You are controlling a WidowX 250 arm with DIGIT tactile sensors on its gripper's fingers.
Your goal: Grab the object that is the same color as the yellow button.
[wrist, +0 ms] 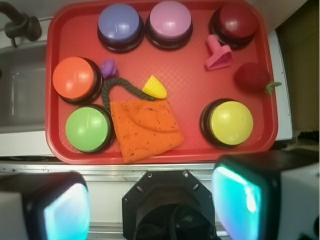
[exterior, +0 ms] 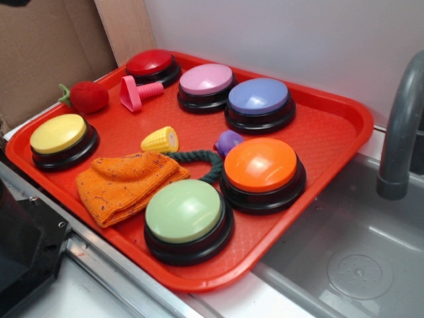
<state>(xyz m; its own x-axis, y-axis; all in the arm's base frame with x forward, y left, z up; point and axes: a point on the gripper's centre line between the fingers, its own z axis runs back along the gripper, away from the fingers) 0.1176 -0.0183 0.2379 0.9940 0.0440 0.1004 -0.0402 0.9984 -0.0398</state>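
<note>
one small yellow corn piece [exterior: 159,140], kernel-textured w/ pale flat end; pincer [wrist: 150,202] wide, empty.

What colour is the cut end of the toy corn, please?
Pale cream, on the toy corn, clearest in the exterior view.

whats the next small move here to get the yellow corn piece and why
Probably move the gripper out over the tray toward the corn piece before descending: its fingers sit at the tray's near edge, well short of the corn, which lies uncovered just beyond the orange cloth, by the rope's end.
</note>
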